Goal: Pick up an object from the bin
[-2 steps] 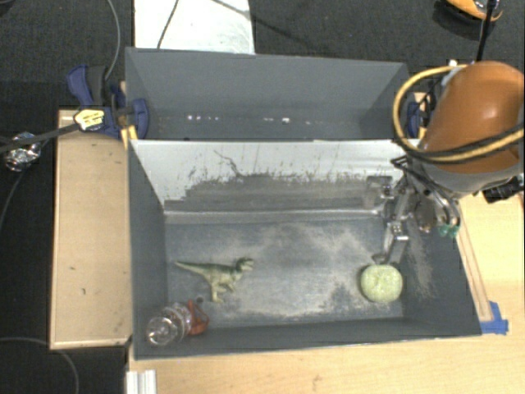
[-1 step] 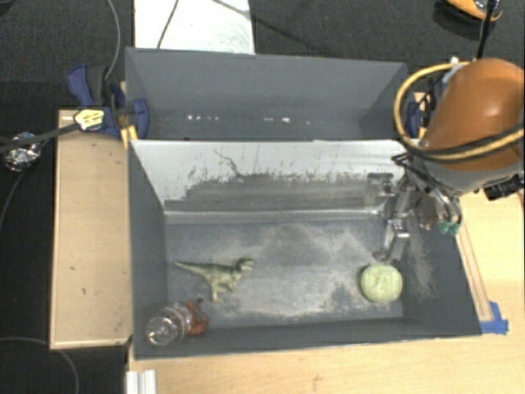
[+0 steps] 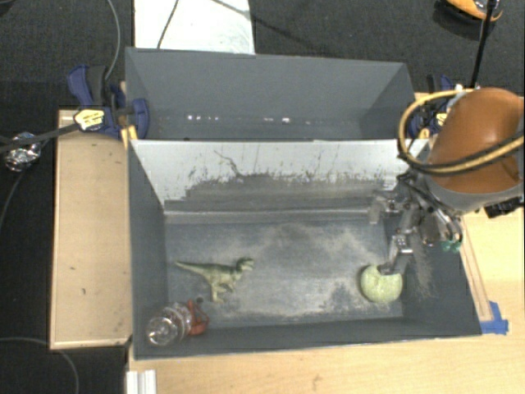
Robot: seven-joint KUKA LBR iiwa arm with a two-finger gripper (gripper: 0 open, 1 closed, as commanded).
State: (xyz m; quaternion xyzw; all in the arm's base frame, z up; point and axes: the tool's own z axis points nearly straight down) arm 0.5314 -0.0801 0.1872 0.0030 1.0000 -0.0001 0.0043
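A pale green ball lies near the bin's front right corner. My gripper hangs just above it, its fingertip close to the ball's top right edge. A green toy dinosaur stands on the bin floor at the front left, head pointing right. In the front left corner lies a small clear bottle with a red part.
The arm with its orange cover and cables comes in over the bin's right rim. The bin floor between the dinosaur and the ball is bare grey metal. The sloped back wall rises behind.
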